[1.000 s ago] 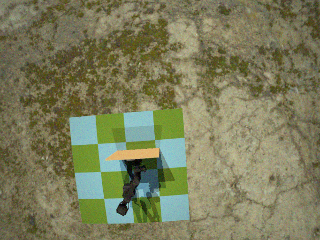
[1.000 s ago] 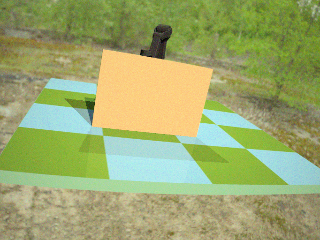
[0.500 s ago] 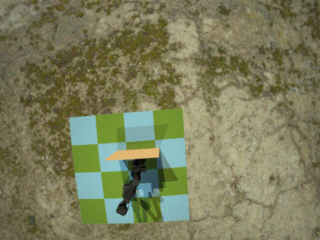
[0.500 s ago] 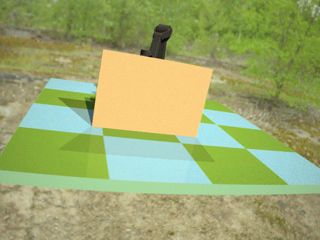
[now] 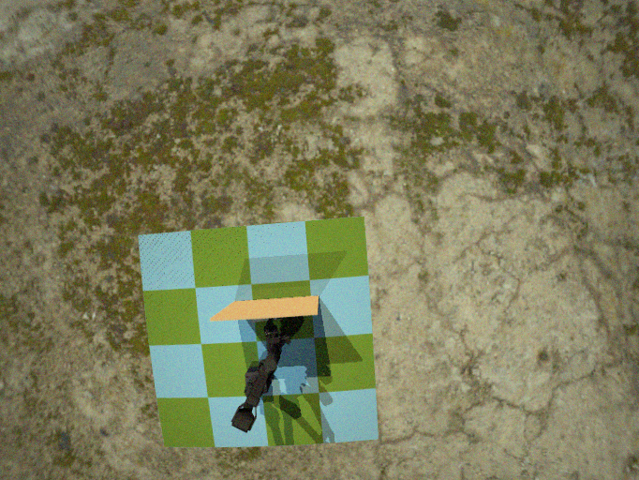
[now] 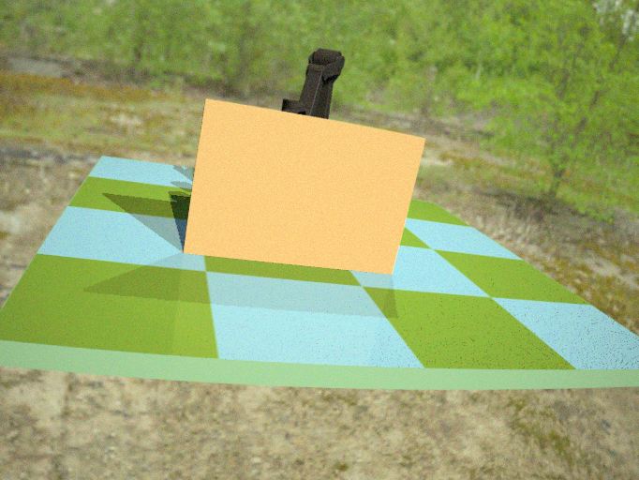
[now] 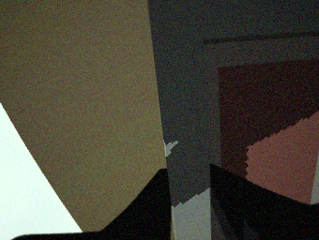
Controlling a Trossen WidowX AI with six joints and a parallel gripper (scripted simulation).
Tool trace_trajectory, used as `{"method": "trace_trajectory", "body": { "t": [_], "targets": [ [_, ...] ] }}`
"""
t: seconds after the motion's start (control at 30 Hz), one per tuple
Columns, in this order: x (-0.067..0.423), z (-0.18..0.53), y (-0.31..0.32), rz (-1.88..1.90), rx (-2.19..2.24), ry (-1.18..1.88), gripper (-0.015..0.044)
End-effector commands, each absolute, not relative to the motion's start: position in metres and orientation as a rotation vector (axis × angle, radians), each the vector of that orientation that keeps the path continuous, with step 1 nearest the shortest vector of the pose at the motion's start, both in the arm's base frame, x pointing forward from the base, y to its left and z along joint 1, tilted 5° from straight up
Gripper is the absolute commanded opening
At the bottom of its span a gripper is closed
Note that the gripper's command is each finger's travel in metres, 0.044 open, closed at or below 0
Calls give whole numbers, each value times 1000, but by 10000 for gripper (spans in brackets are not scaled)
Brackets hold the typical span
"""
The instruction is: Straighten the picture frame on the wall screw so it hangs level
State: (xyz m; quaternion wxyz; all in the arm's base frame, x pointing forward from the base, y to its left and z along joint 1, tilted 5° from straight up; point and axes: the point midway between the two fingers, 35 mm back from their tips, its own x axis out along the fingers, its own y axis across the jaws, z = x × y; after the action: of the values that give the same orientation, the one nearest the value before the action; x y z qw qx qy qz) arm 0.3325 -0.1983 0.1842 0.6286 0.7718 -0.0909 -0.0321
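End effector [image 7: 188, 206] clamped on frame [image 7: 188, 117]

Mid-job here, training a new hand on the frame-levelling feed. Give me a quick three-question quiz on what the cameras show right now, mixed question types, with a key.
1. True or false: in the wrist view, the gripper has its jaws shut on the grey border of the picture frame.
2. Multiple choice: in the exterior view, the orange wall panel hides most of the arm. Which part shows above it? A) the base B) the upper links C) the fingertips
3. Fill in: the panel stands on a mat checkered in green and light ____.

Key: 1 true; 2 B; 3 blue.
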Motion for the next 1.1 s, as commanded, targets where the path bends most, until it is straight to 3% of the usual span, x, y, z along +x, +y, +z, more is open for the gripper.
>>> {"method": "trace_trajectory", "body": {
  "t": [0.0,1.07],
  "targets": [
    [332,189,-197,-66,1757,-219,0],
    [333,186,-197,-66,1757,-219,0]
  ]
}}
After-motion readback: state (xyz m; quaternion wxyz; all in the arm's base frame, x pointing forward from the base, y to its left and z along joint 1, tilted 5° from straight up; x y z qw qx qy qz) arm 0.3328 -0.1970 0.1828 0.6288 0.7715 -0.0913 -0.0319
